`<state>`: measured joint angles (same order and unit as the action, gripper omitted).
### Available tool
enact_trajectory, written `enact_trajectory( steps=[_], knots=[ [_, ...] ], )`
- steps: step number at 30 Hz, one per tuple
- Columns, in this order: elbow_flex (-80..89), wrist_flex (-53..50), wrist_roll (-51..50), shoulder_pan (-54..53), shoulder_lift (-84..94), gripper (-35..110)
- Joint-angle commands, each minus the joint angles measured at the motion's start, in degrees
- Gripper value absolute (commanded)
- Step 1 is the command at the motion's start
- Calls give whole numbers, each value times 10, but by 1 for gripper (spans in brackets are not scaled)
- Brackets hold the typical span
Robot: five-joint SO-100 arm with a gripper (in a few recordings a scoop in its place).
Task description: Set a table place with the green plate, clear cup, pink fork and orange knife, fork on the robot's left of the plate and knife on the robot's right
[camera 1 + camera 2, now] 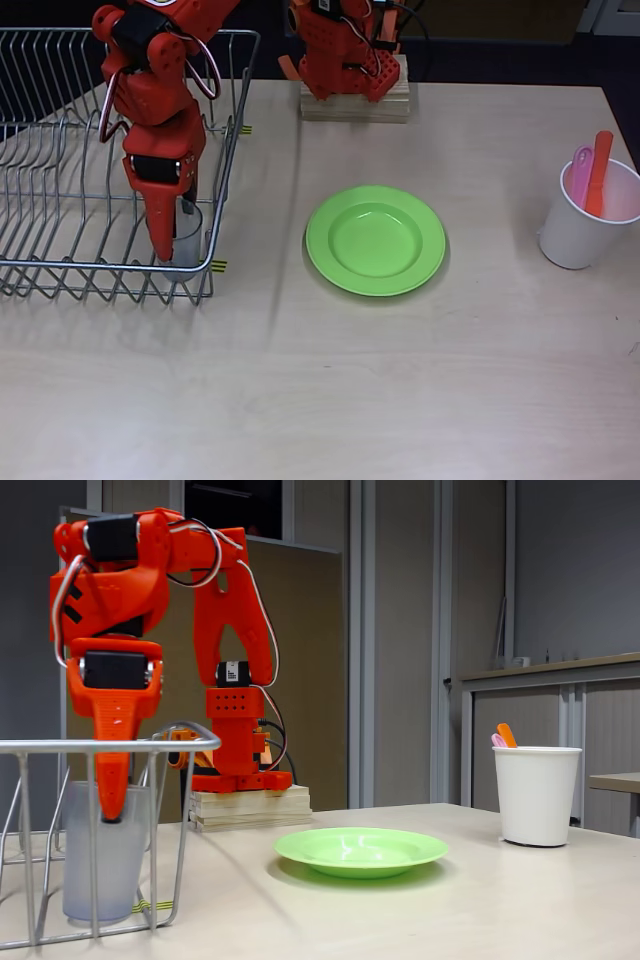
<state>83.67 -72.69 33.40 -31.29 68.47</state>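
In the wire rack (60,200), the hand (175,235) points down with one finger inside the clear cup (105,865); I cannot tell if it grips. The green plate (375,240) lies mid-counter (400,380). The pink fork (581,172) and orange knife (599,170) stand in the white cup (580,235).

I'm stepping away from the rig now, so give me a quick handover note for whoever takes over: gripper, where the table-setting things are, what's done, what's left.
Gripper: lowered into the wire dish rack, fingers at the rim of the clear cup; whether it has closed on the cup cannot be told.
Clear cup: upright in the rack's front corner.
Green plate: flat on the table, mid-table, nothing on it.
Pink fork and orange knife: standing together in the white cup at the right of the overhead view.
Done: plate placed.
Left: lift the cup out and set it by the plate, then lay the fork and knife on either side.
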Motion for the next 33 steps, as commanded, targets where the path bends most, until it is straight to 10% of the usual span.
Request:
enact_trajectory(
  steps=[1, 23, 33],
  knots=[
    [-11, -9, 4, -9, 10, 32],
    [-42, -108, 103, 4, 307, 33],
    [-112, -121, 68, 186, 265, 31]
  ],
)
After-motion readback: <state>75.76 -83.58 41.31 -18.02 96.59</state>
